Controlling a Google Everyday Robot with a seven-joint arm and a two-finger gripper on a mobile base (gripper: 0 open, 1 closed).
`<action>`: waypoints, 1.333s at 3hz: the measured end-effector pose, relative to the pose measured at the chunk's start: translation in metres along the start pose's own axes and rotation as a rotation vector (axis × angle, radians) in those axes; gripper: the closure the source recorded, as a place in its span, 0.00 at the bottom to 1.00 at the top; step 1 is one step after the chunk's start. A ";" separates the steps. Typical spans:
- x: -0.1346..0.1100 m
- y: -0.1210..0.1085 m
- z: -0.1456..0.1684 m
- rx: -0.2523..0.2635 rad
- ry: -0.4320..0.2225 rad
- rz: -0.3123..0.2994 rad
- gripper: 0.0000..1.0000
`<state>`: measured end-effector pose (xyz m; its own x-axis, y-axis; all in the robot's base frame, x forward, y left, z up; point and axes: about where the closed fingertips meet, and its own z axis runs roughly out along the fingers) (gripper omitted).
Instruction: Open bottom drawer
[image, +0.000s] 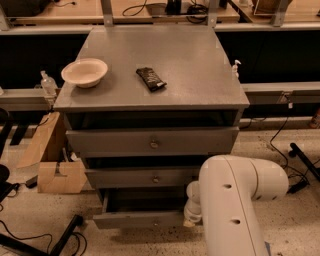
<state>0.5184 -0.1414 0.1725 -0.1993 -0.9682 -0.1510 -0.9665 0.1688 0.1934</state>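
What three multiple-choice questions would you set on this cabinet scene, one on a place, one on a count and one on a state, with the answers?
1. Where is the bowl? A on the floor; B on the cabinet top, left of the dark packet; C inside a drawer.
2. How many drawer fronts show? A two; B three; C five.
3. How is the bottom drawer? A pulled partly out; B shut flush; C lying on the floor.
Answers: B, it sits near the top's left edge. B, three grey fronts are stacked. A, its front stands forward of the others, with the gripper at its right end.
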 end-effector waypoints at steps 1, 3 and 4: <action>0.000 0.000 0.000 0.000 0.000 0.000 1.00; 0.000 -0.001 0.000 0.000 0.000 0.000 1.00; 0.000 -0.001 0.000 0.000 0.000 0.000 1.00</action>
<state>0.5190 -0.1411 0.1727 -0.1997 -0.9682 -0.1509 -0.9664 0.1692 0.1934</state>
